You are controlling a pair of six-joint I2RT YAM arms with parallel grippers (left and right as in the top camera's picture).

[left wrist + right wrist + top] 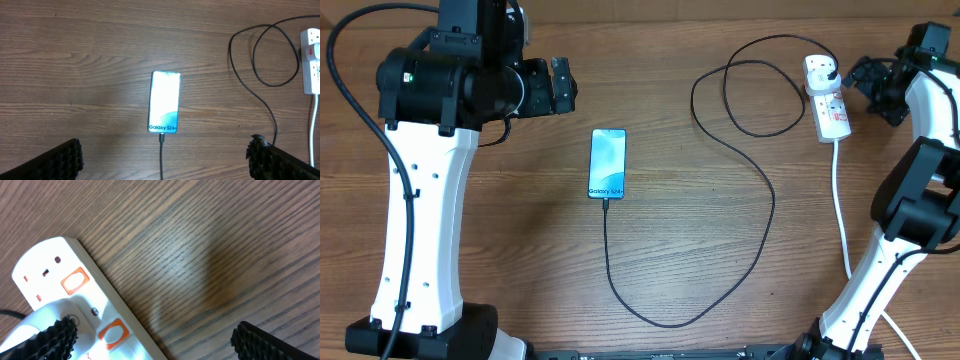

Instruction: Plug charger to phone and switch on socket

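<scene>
The phone (607, 164) lies flat at mid table with its screen lit; it also shows in the left wrist view (164, 101). The charger's black cable (760, 190) has its tip in the phone's bottom edge (161, 137). It loops right and up to a plug (822, 68) seated in the white socket strip (832, 108). The right wrist view shows the strip (60, 265) with two orange switches (114, 332). My left gripper (560, 85) is open, up and left of the phone. My right gripper (872, 85) is open, just right of the strip.
The strip's thick white cord (842, 215) runs down the right side toward the right arm's base. The black cable makes a wide loop across the table's lower middle (670, 322). The arm bases stand at the lower left and lower right.
</scene>
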